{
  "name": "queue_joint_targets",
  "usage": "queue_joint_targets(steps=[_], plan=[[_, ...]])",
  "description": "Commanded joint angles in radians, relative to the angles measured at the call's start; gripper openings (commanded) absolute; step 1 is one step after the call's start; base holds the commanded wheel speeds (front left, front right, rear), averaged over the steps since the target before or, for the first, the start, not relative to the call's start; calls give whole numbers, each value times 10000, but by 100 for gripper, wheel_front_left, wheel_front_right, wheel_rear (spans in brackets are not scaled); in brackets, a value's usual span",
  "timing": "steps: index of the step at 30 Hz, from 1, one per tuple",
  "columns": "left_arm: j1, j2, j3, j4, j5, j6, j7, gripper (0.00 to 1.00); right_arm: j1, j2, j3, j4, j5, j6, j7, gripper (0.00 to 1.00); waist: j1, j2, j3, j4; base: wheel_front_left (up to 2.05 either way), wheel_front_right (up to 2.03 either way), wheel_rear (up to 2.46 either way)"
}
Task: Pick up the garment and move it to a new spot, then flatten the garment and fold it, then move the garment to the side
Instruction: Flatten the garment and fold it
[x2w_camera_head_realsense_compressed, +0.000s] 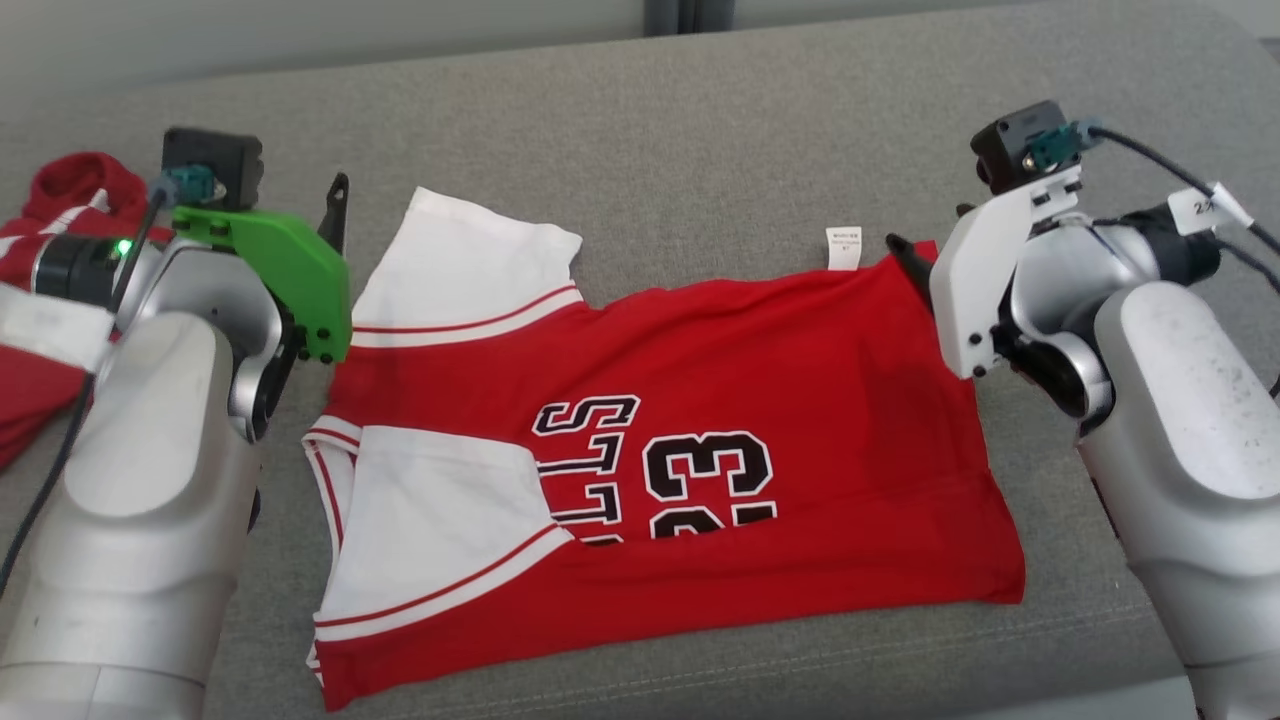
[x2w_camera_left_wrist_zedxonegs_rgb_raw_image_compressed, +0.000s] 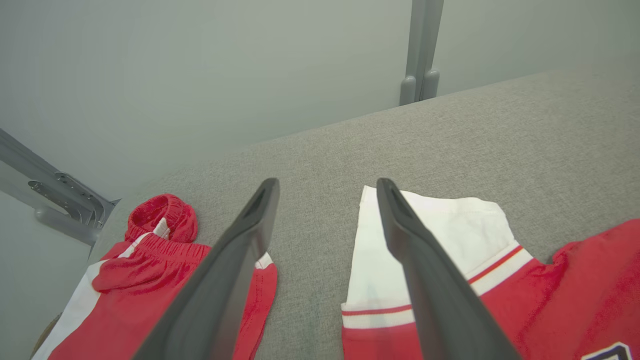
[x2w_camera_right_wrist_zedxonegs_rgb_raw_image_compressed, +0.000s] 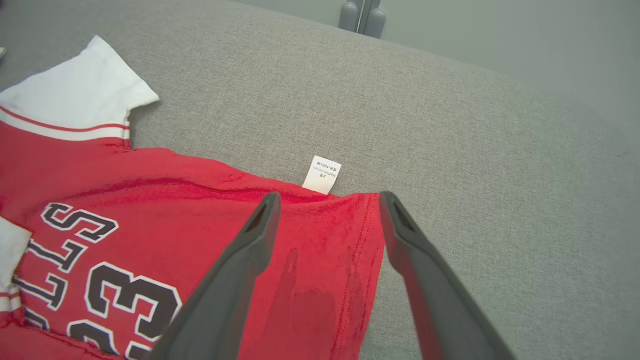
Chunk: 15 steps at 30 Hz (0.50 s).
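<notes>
The red number-23 jersey (x2w_camera_head_realsense_compressed: 700, 400) lies flat on the grey cushion (x2w_camera_head_realsense_compressed: 700, 150). My left gripper (x2w_camera_left_wrist_zedxonegs_rgb_raw_image_compressed: 326, 186) and right gripper (x2w_camera_right_wrist_zedxonegs_rgb_raw_image_compressed: 330, 197) hang spread, grasping nothing — 1 over the far white sleeve (x2w_camera_left_wrist_zedxonegs_rgb_raw_image_compressed: 440, 225), 1 over the far hem corner (x2w_camera_right_wrist_zedxonegs_rgb_raw_image_compressed: 367, 210) — poised, I judge, to fold that edge.

A red jersey (x2w_camera_head_realsense_compressed: 760, 380) lies flat on the grey cushion (x2w_camera_head_realsense_compressed: 700, 130), left gripper (x2w_camera_head_realsense_compressed: 336, 212) by its far-left sleeve, right gripper (x2w_camera_head_realsense_compressed: 903, 255) at its far-right corner.

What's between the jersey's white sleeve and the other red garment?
Bare grey cushion, in the left wrist view; the open left gripper hangs over that gap.
</notes>
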Motion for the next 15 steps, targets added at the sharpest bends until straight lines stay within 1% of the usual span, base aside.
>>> queue_joint_targets(steps=[1,5,11,15], plan=[[-410,7,-47,208,91,39,118,100,-289,-100,46,90,-110,-7,136,100,-1,0,1425,-652,0,0,0],[-1460,72,-254,924,343,5,340,100,-1063,-293,343,232,-170,-7,447,100,-1,0,2025,-863,0,0,0],[-2844,207,-673,1948,683,-142,1184,100,-2003,-815,1004,49,-101,-10,656,100,-1,0,2985,-1120,0,0,0],[-3426,219,-903,2497,756,-224,1648,100,-2363,-1059,1023,13,-28,-10,595,100,-1,0,3283,-1185,0,0,0]])
